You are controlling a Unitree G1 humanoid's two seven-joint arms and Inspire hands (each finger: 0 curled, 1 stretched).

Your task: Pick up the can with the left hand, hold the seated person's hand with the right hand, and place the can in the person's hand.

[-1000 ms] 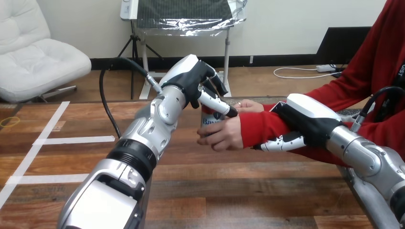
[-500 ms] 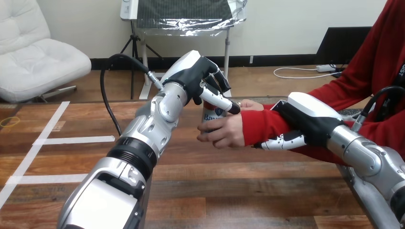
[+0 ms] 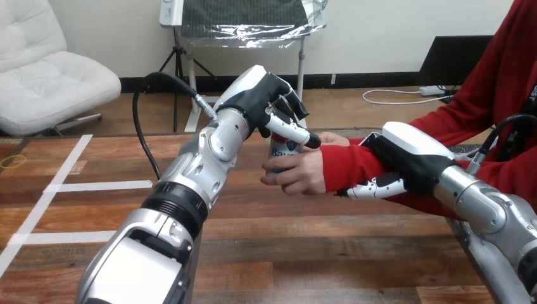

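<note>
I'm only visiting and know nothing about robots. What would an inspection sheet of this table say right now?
Surface: wooden table, with white tape strips at its left.
Job's things: can upright, with the person's hand wrapped round its lower part.
Clutter: a yellow band at the table's left edge.
Hands: left hand has its fingers curled round the can's top; right hand lies over the person's forearm, with its fingers curled beneath it.
Cables: nothing seen on the table.
Surroundings: a person sits at the table's right side.
</note>
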